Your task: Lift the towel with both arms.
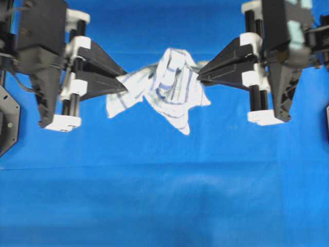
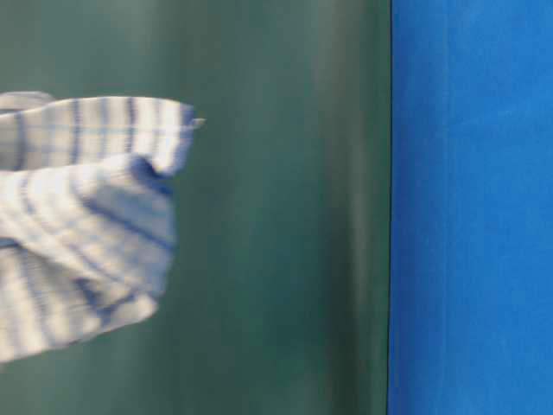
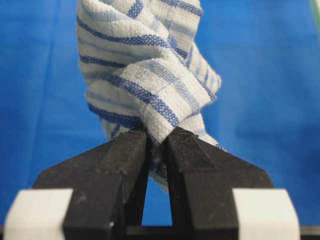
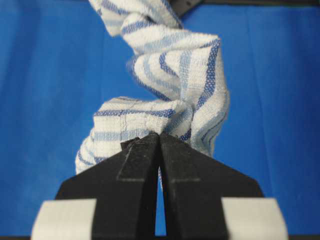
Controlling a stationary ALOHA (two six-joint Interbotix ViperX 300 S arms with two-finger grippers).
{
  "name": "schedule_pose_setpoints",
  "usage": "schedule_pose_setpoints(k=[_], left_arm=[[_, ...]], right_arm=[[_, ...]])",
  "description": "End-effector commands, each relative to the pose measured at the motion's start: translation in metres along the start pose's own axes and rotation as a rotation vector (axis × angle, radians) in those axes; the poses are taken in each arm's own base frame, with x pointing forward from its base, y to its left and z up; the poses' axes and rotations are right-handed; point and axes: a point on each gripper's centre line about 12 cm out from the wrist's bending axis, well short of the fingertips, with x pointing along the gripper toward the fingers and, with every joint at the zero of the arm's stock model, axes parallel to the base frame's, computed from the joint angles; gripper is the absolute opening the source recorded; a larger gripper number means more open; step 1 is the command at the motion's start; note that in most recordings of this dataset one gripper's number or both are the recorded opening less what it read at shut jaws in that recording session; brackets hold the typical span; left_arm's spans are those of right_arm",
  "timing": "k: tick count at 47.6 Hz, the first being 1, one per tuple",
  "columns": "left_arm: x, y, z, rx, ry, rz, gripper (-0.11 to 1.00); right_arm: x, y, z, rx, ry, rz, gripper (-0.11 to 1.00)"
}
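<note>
Above the blue tablecloth (image 1: 164, 195), the towel (image 1: 172, 87) is hanging bunched between the two arms, with its loose corners drooping toward the cloth below. On the left of the overhead view, the left claw (image 1: 123, 82) is pinching one end of the towel, its black triangular fingers (image 3: 125, 165) pressing together on a fold of the striped fabric. On the right, the right claw (image 1: 200, 77) is gripping the opposite end, its fingers (image 4: 142, 165) clamping tight on another fold. Both claws are pointing inward at each other with the towel stretching and twisting between them. From table level, the towel (image 2: 82, 216) is showing at the left edge, blurred, against a dark green background.
</note>
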Motion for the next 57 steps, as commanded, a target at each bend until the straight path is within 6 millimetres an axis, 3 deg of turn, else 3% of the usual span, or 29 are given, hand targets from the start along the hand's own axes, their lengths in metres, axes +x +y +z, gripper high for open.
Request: schedule_pose_setpoints(k=[1,26,30,35,40,43,57], left_arm=[[-0.013,0.0,0.018,0.004,-0.052,0.001,0.06],[-0.009,0.001,0.014,0.019,-0.038,0.006,0.09],[-0.01,0.001,0.015,0.018,-0.049,0.006,0.3],[-0.012,0.002,0.016,0.018,-0.063,0.009,0.63],[-0.014,0.003,0.015,0.017,-0.066,0.012,0.88],[-0.015,0.003,0.014,0.015,-0.067,0.012,0.91],[0.0,0.002,-0.004,0.015,-0.027,0.008,0.89]], right_arm=[[-0.016,-0.001,0.017,-0.002,-0.052,-0.004,0.0],[-0.009,-0.001,0.014,-0.017,-0.031,-0.004,0.01],[-0.009,-0.001,0.014,-0.019,-0.035,-0.009,0.03],[-0.008,-0.004,0.014,-0.03,-0.035,-0.025,0.32],[-0.008,-0.005,0.013,-0.046,-0.031,-0.041,0.61],[-0.008,-0.006,0.013,-0.05,-0.031,-0.045,0.69],[0.001,-0.005,-0.004,-0.044,0.02,-0.038,0.68]])
